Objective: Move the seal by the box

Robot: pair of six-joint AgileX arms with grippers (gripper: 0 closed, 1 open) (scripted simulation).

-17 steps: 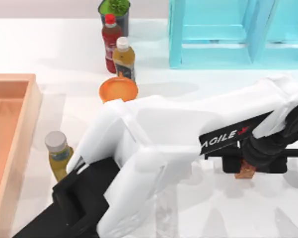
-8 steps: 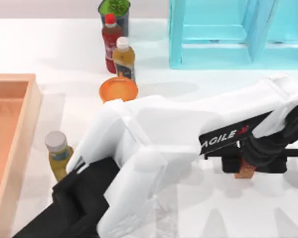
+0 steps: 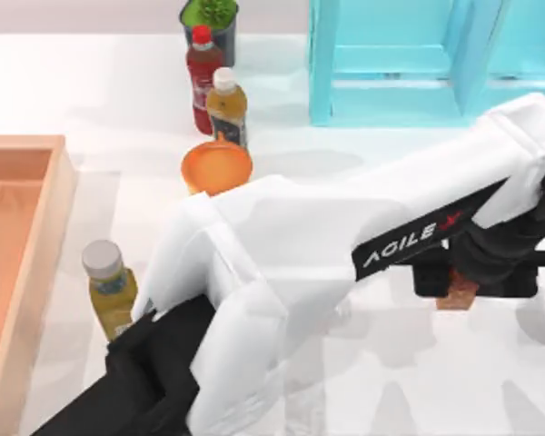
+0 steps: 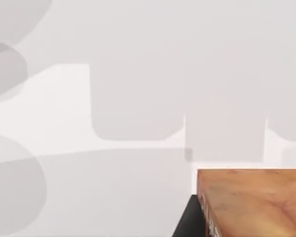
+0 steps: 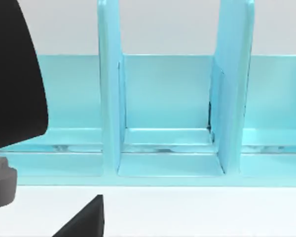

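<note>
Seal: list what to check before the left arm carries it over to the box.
1. Grip: ok. The seal sits clamped in the left gripper, on the table's right side.
2. Seal by the box: not ok. The box is at the far left edge.
3. Path leftward: not ok. The orange bowl and the grey-capped bottle stand in between, so I would carry the seal high.
4. Landing spot: ok. There is bare table beside the box wall.
5. Right arm out of the way: cannot tell. Its wrist camera faces the turquoise cabinet.
</note>
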